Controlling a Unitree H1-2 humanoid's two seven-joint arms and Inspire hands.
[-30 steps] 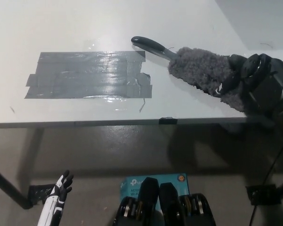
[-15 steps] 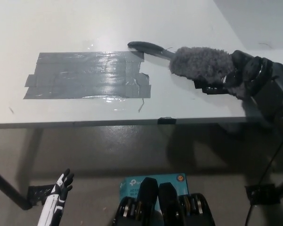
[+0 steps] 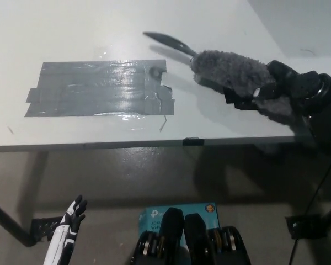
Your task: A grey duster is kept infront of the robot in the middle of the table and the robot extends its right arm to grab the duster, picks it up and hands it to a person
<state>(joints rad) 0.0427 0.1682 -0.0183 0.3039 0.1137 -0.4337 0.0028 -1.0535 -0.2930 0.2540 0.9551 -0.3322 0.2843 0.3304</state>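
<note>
So what we're looking at: the black right hand (image 3: 284, 91) is over the right side of the white surface (image 3: 99, 33), fingers (image 3: 244, 100) curled around the fluffy end of the grey duster (image 3: 231, 72), pinching the fuzz from underneath and behind. The fluffy head pokes out to the left of the fingers, and the dark handle (image 3: 168, 42) sticks out further up-left, angled over the surface; we can see its shadow below it, so it looks lifted off rather than lying flat. Left of that there's a big patch of grey tape (image 3: 99, 88) stuck on the surface, well apart from the duster. The white left hand (image 3: 71, 216) just points forward at lower left below the surface edge, fingers loosely spread, holding nothing.
</note>
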